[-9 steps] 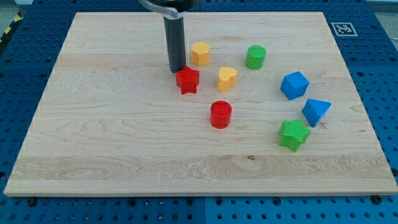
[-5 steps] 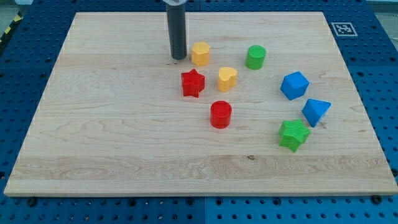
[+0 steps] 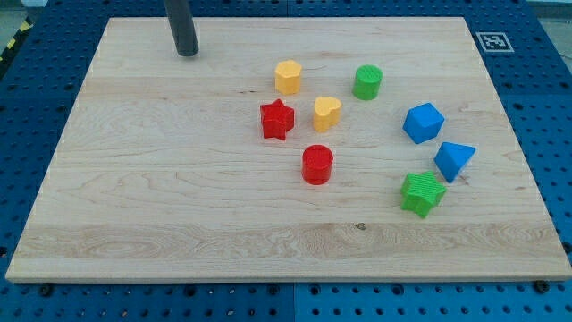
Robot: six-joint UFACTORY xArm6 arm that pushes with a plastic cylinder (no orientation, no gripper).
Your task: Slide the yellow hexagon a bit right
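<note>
My tip (image 3: 187, 54) is up in the upper left of the frame, resting on the wooden board (image 3: 161, 206) near its top edge, and it touches no block. There are no jaws on this rig, only the plain dark rod, and it is carrying nothing.

The yellow hexagon (image 3: 288, 77) sits upper centre, well apart from my tip and off to its right. Bare wood lies between the two.

Just below the hexagon and a little left is the red star (image 3: 277, 119). Beside the star on its right is the yellow heart (image 3: 326, 113), close to it but not touching. The hexagon stands above the gap between these two, apart from both.

Right of the hexagon, near the same height, is the green cylinder (image 3: 367, 81), with a clear strip of board between them. Below the star and heart, around the middle of the frame, stands the red cylinder (image 3: 317, 165), on its own.

Over on the right side of the frame I have the blue cube (image 3: 423, 122). Just below it and slightly right is the blue pyramid-like block (image 3: 454, 160). Lower again, and a touch left, is the green star (image 3: 422, 193), close to the blue pyramid-like block.

The board lies on a blue perforated table (image 3: 27, 107). A black-and-white marker tag (image 3: 492, 41) shows at the upper right, just off the board's corner.
</note>
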